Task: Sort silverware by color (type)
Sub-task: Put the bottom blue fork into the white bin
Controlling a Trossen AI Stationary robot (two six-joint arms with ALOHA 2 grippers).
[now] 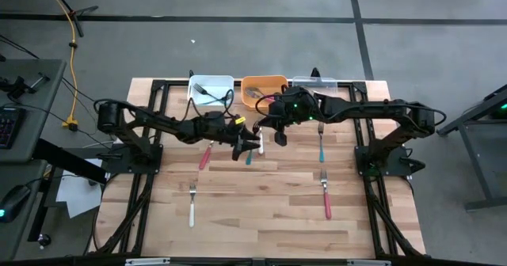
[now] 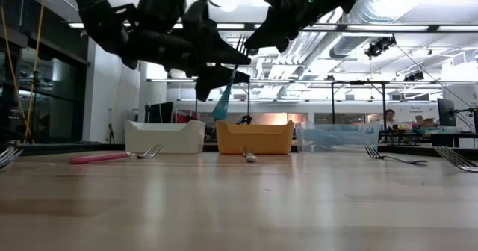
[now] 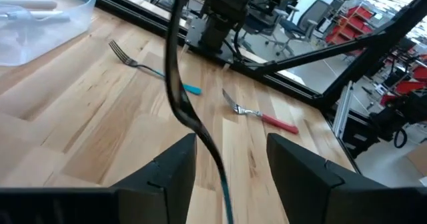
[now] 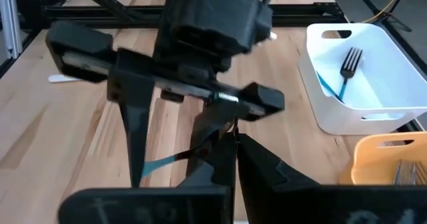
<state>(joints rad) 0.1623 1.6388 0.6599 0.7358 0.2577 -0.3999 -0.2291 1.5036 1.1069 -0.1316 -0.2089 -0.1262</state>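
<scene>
While the left gripper (image 1: 244,149), half open and empty, closes next to a blue-handled fork (image 2: 224,98) held in mid-air by the clamped right gripper (image 1: 261,128), sorting is barely begun: forks lie in the white bin (image 1: 212,82) and orange bin (image 1: 265,82), several remain on the table (image 1: 261,210).

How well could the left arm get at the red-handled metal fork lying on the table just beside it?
Probably yes: the left gripper is open, gripping nothing, and the red-handled fork lies alone on bare wood close by.
</scene>
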